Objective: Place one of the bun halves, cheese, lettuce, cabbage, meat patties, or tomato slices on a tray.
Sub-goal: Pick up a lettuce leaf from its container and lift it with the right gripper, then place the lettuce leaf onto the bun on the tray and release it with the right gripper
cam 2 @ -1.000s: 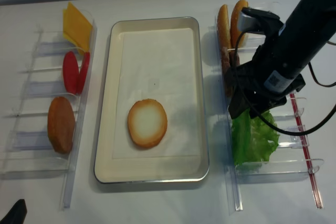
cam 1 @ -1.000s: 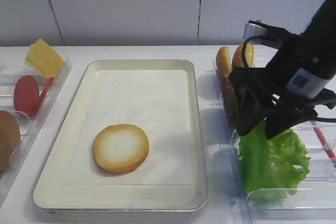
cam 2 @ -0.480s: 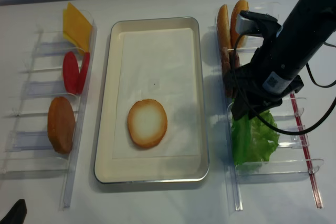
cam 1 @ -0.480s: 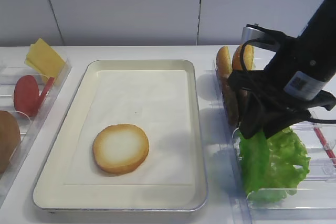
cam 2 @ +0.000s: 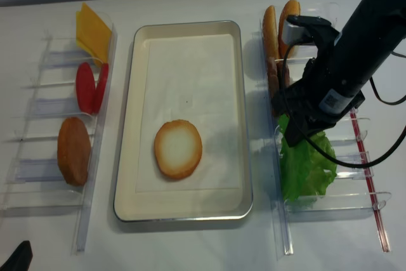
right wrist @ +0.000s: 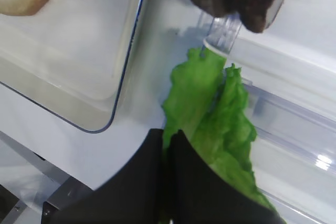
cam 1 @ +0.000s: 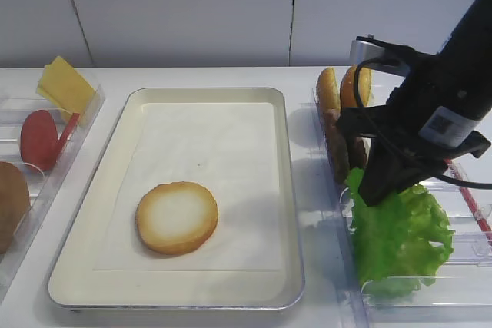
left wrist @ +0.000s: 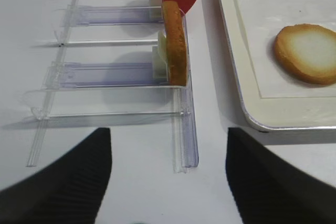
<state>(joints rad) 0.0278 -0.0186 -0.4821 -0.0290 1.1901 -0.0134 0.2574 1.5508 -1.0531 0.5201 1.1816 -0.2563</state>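
My right gripper (right wrist: 169,135) is shut on the top edge of a bright green frilly lettuce leaf (right wrist: 195,90) that stands in the clear right bin (cam 2: 330,204). From above, the gripper (cam 2: 293,136) is at the lettuce (cam 2: 307,166) near the bin's inner wall. A second crinkled green leaf (right wrist: 236,124) lies against it. The cream tray (cam 2: 187,25) in the middle holds one bun half (cam 2: 178,149), pale face up. My left gripper (left wrist: 168,182) is open over bare table in front of the left bin (left wrist: 184,145).
The right bin also holds dark meat patties (cam 2: 274,84) and upright bun halves (cam 2: 279,20) behind the lettuce. The left bin holds cheese (cam 2: 92,30), tomato slices (cam 2: 89,87) and a bun half (cam 2: 74,150). A white wall stands behind the table.
The right gripper's fingers have closed on the lettuce's top edge, and the gripper has shifted slightly down. The tray, the bun half and the left gripper are unmoved.
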